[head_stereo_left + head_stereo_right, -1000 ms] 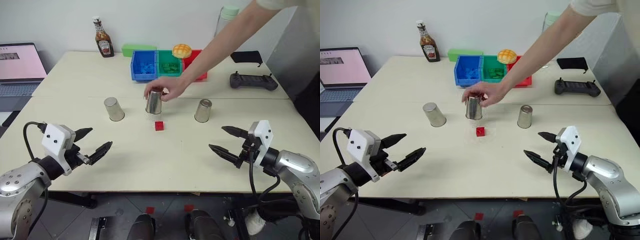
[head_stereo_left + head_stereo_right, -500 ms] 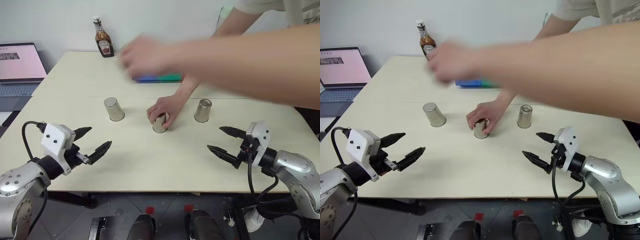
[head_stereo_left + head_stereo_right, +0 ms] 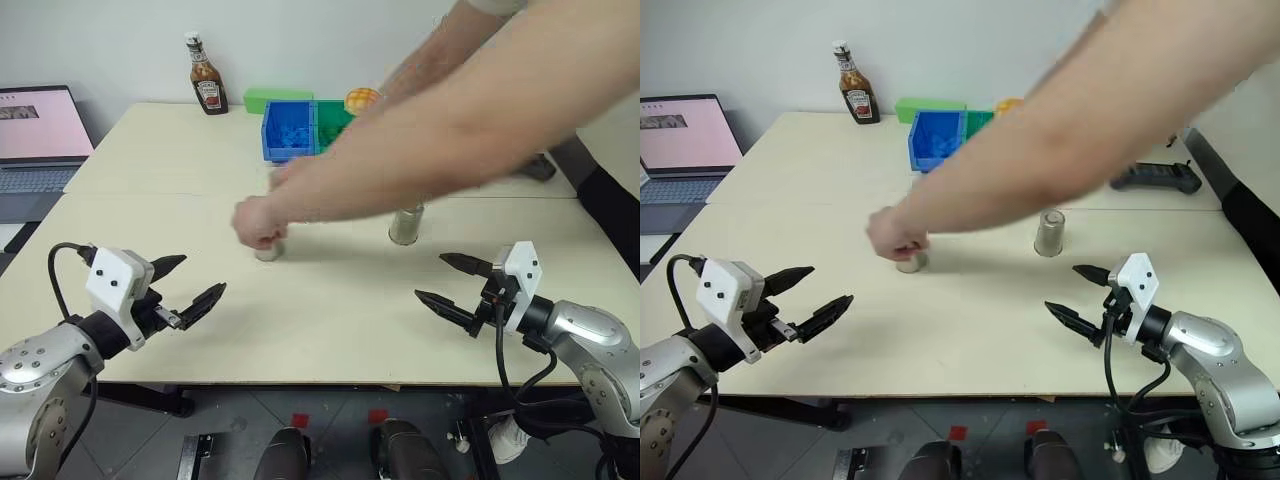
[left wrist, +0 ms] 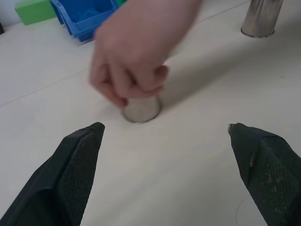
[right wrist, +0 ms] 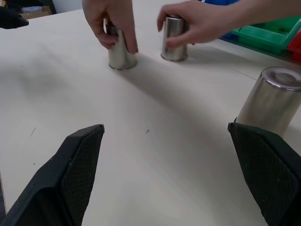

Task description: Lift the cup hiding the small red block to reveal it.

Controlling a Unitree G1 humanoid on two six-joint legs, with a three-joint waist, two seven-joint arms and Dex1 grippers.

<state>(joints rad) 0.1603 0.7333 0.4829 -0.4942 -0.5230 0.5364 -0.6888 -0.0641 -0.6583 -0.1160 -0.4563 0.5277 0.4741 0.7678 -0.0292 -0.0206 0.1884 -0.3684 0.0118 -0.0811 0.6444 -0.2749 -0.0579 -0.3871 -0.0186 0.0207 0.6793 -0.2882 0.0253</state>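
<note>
Shiny silver metal cups [image 5: 121, 52] [image 5: 174, 40] are being gripped by a person's hands [image 5: 110, 16] mid-counter [image 3: 330, 320]; both pincers [image 3: 185, 288] [image 3: 452, 284] are gaping open, empty.

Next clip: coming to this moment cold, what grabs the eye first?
A person's arms sweep across the table, each hand gripping an upturned silver cup: one hand on the near cup, the other hand on the cup behind it. A third cup stands untouched at mid-table on the robot's right. The left gripper and right gripper hover open above the table's near edge, holding nothing.
</note>
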